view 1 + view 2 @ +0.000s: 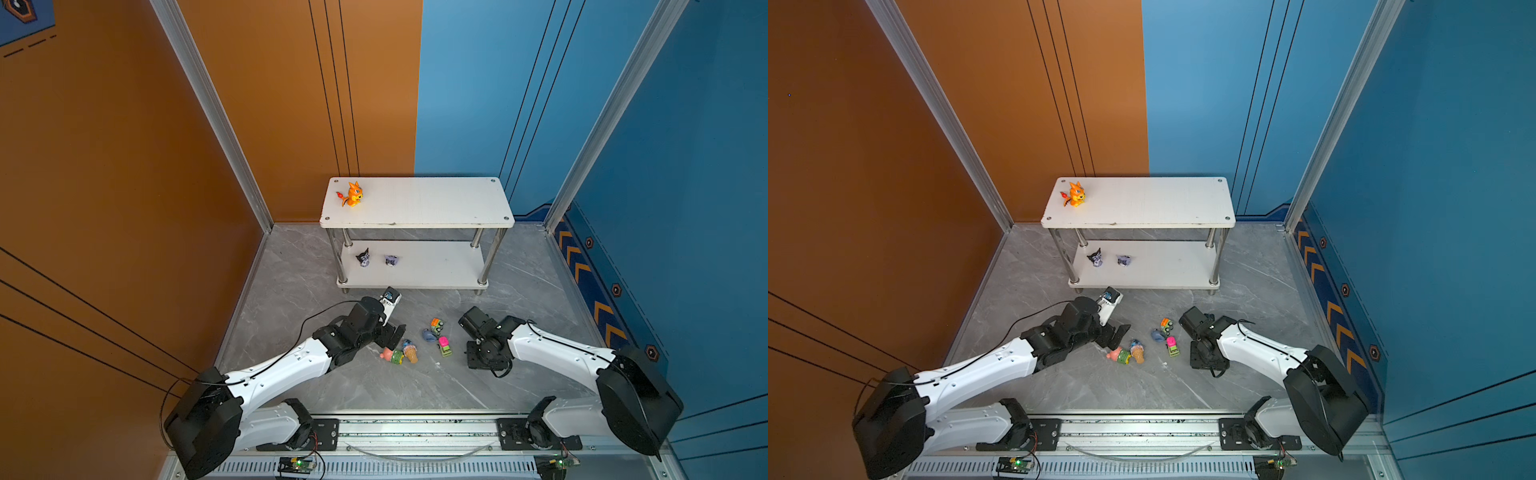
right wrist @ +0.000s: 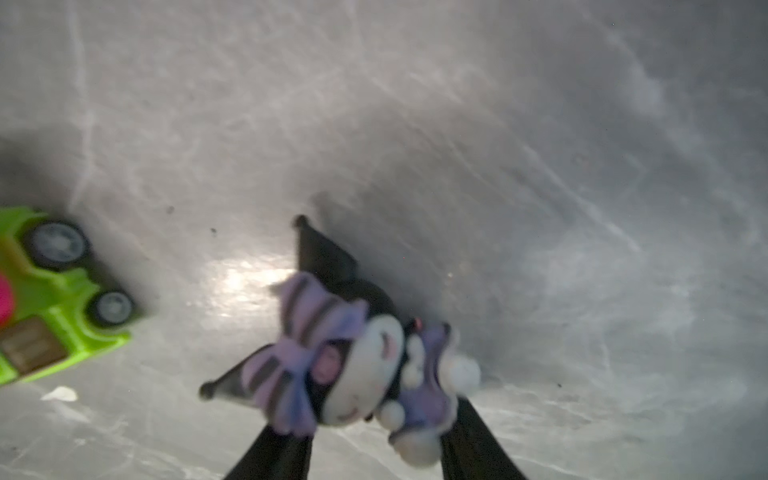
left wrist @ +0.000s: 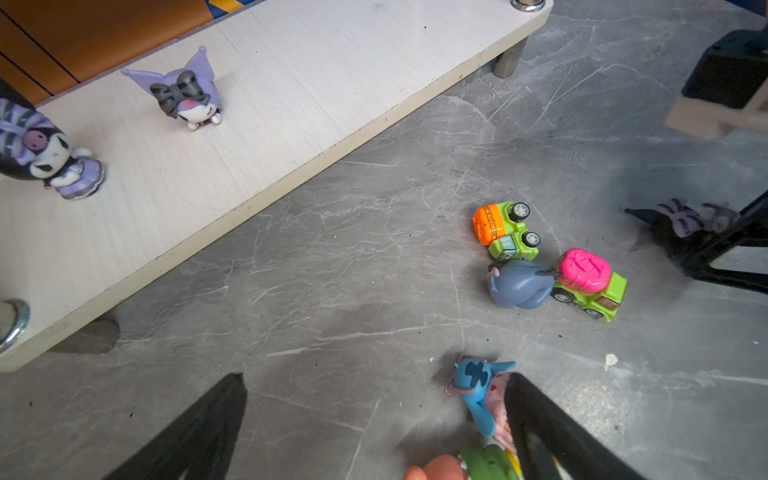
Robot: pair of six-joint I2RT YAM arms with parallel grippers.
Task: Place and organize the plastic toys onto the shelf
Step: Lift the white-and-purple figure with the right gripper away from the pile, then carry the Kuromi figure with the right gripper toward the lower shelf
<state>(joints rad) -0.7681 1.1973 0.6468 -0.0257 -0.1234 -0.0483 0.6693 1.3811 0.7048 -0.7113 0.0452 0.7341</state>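
The shelf stands at the back with the orange dragon on its top board and two black-purple imps on the lower board. On the floor lie the orange car, grey-blue donkey, pink car, blue creature on a cone and pink bear. My left gripper is open low over the floor, with one finger right beside the blue creature. My right gripper is shut on a third imp, just above the floor.
Orange and blue walls with aluminium posts close in the grey marble floor. The shelf's chrome legs stand at its corners. The pink car lies close to the right gripper. A small white scrap lies on the floor.
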